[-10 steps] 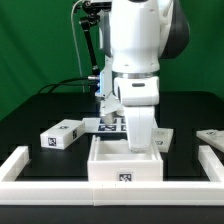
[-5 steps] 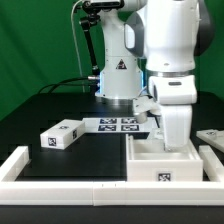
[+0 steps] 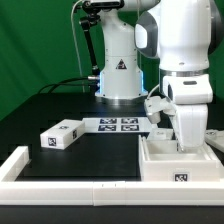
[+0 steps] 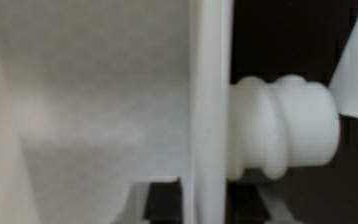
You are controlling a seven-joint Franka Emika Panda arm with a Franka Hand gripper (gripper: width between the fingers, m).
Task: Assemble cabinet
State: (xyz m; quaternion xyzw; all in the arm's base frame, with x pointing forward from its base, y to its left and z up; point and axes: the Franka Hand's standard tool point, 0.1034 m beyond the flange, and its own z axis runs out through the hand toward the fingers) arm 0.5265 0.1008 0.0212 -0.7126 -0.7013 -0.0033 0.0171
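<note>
We see the open white cabinet (image 3: 172, 168) sitting on the black surface (image 3: 95, 150) at the exterior view's right, just behind the white border rail (image 3: 70, 172). Our hand (image 3: 188, 146) reaches down into it, clenched on one thin wall. A loose tagged block (image 3: 62, 133) lies well apart.

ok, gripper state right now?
Gripper: closed on a wall of the cabinet, going by the wrist view.

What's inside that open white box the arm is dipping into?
The pincer reaches down into the cabinet. The pincer's tips grip one thin wall of the cabinet, and the floor inside, as far as it can be seen, looks empty.
</note>
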